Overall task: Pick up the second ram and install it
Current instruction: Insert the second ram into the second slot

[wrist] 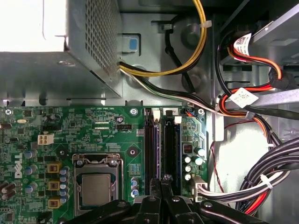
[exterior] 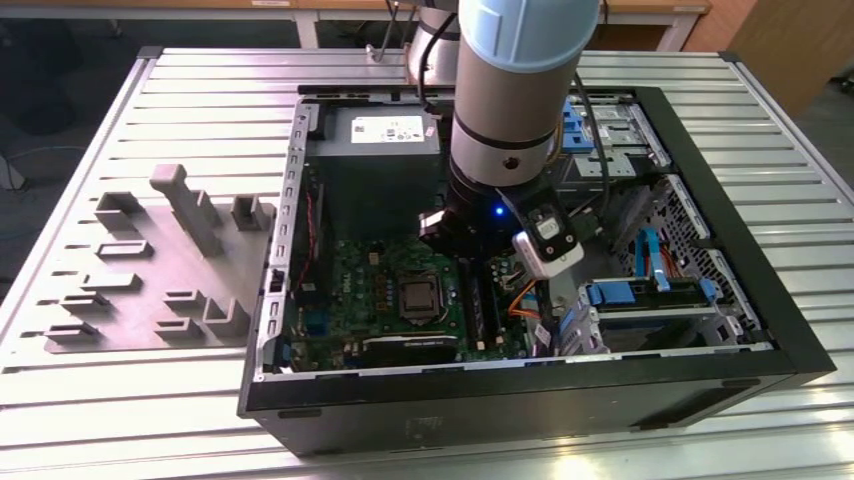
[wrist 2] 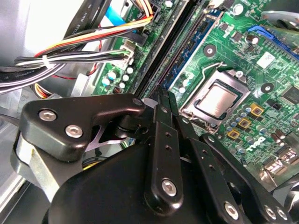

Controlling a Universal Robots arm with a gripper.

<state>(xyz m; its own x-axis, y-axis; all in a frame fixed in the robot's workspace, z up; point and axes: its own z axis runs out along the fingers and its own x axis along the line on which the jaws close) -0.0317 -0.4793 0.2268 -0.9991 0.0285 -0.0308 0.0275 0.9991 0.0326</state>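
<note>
Seating looks the step in hand: the end effector (wrist 2: 164, 93), fingers closed together, hovers at the end of the second ram (wrist 2: 189, 49), upright in a motherboard (wrist: 93, 126) slot. It calls for straight, even pressure. The second wrist view gives its blue edge; the exterior view, the whole computer case (exterior: 534, 400).

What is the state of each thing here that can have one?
gripper: fingers shut, tips down at the memory slots.
second ram: upright in one of those slots.
computer case: lying flat, side open.
processor socket: chip in, uncovered.
</note>
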